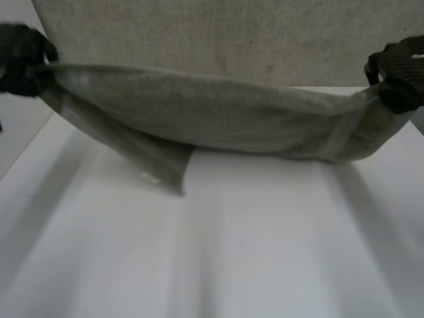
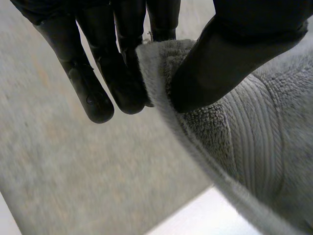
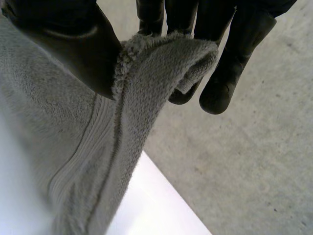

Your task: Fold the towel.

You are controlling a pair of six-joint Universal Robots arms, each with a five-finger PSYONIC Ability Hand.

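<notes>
Near edge of towel [image 1: 218, 116] held raised over surface [image 1: 252, 252], sagging mid-span; one corner clamped by left robot hand [image 1: 23, 58], the other by right robot hand [image 1: 399, 74].

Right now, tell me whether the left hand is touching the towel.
Touching. The left wrist view shows the left hand pinching the towel at its edge, with the cloth pressed between thumb and fingers.
</notes>
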